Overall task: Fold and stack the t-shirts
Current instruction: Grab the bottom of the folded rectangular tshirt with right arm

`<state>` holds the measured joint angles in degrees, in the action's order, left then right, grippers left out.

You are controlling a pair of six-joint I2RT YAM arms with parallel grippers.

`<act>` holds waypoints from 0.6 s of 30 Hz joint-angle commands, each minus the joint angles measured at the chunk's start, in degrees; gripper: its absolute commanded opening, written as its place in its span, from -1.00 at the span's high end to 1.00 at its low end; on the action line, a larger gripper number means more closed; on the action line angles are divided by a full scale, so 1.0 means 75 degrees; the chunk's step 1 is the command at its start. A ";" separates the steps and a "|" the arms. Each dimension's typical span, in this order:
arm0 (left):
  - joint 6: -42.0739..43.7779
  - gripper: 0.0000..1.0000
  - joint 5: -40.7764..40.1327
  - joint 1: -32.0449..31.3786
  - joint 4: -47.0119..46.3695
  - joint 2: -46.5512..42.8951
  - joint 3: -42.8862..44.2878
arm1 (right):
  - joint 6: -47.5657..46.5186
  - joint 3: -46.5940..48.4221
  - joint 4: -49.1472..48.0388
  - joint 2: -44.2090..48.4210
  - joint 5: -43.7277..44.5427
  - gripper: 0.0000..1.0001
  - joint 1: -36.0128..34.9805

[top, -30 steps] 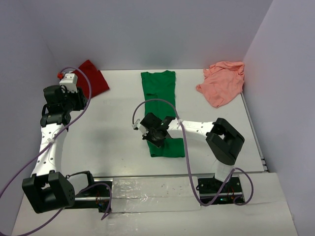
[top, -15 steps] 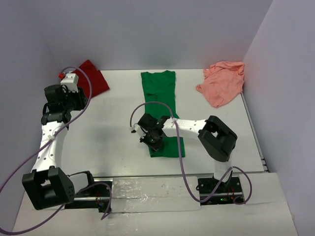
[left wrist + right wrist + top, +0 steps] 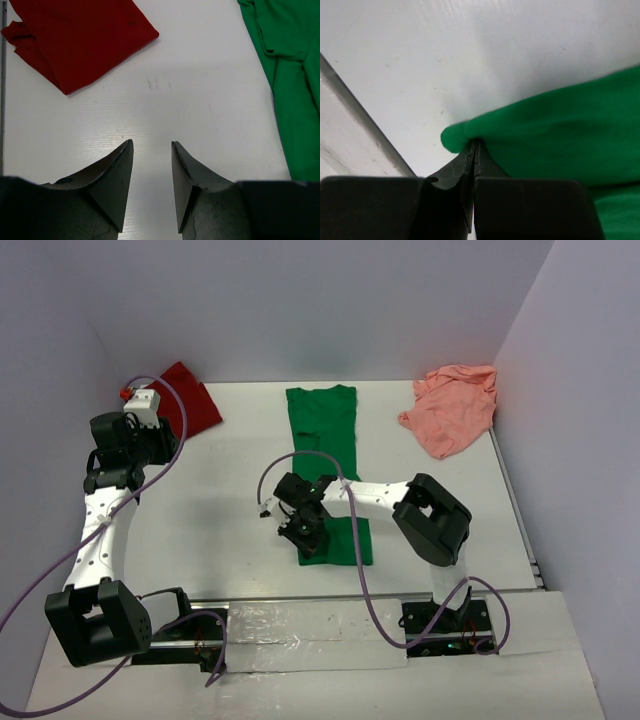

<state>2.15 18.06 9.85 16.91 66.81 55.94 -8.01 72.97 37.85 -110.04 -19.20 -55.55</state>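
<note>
The bright green t-shirt (image 3: 325,430) lies as a long folded strip down the table's middle. My right gripper (image 3: 303,533) is at its near left corner, low on the table. In the right wrist view the gripper (image 3: 474,142) is shut on the green cloth (image 3: 560,130), pinching the corner's edge. The dark red t-shirt (image 3: 190,400) lies at the far left, the salmon pink t-shirt (image 3: 455,410) crumpled at the far right. My left gripper (image 3: 155,443) is open and empty (image 3: 152,145) above bare table, between the red shirt (image 3: 80,35) and the green shirt (image 3: 295,75).
Grey walls close in the table on the left, back and right. The metal rail (image 3: 300,625) holding the arm bases runs along the near edge. A purple cable (image 3: 300,455) loops over the green shirt by my right arm.
My right gripper has moved left and nearer along the green shirt to its near left corner. The shirt's near end has shifted slightly left. The left arm has barely moved.
</note>
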 commanded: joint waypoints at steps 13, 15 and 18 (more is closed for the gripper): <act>-0.0041 0.10 0.0228 0.0046 -0.0192 -0.0095 0.0182 | -0.0080 0.0759 0.0274 -0.0175 -0.0276 1.00 -0.0304; -0.0029 0.10 0.0228 0.0035 -0.0168 -0.0107 0.0158 | -0.0080 0.0771 0.0286 -0.0397 -0.0381 1.00 -0.0339; -0.0018 0.11 0.0240 0.0047 -0.0157 -0.0142 0.0112 | -0.0080 0.0712 0.0193 -0.0504 -0.0499 1.00 -0.0374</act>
<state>2.15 18.35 9.85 16.95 66.81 55.94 -8.58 77.01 39.00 -112.29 -21.19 -57.58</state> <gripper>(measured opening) 0.447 0.007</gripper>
